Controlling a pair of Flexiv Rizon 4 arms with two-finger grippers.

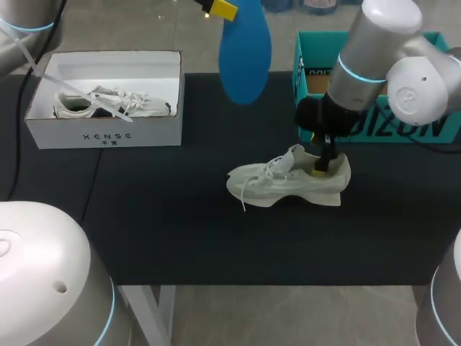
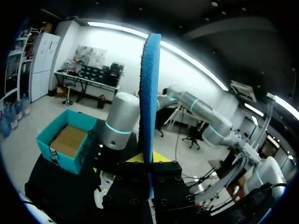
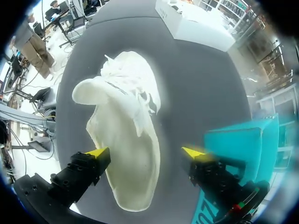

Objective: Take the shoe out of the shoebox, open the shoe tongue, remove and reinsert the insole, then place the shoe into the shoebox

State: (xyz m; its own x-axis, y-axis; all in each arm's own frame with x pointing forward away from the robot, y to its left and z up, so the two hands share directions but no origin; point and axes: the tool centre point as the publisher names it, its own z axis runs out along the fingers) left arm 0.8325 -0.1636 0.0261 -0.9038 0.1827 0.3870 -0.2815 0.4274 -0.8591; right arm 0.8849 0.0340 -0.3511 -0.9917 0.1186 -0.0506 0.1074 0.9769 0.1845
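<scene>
A white shoe (image 1: pixel 288 184) lies on its sole on the black table, toe toward the white shoebox (image 1: pixel 104 133). My right gripper (image 1: pixel 323 163) hangs over its heel. In the right wrist view that gripper (image 3: pixel 145 152) is open, its yellow fingertips (image 3: pixel 99 152) on either side of the shoe's heel (image 3: pixel 131 168), and the tongue (image 3: pixel 91 93) is raised. High over the table's far side, my left gripper (image 1: pixel 217 7) is shut on the blue insole (image 1: pixel 245 50), which sticks out beyond its fingertips. The left wrist view shows the insole (image 2: pixel 150 93) edge-on between the left gripper (image 2: pixel 150 179).
The white shoebox at the far left holds a second white shoe (image 1: pixel 112 104). An open teal box (image 1: pixel 310 68) stands at the far right behind my right arm; it also shows beside the right finger (image 3: pixel 243 144). The black mat ends at the front table edge.
</scene>
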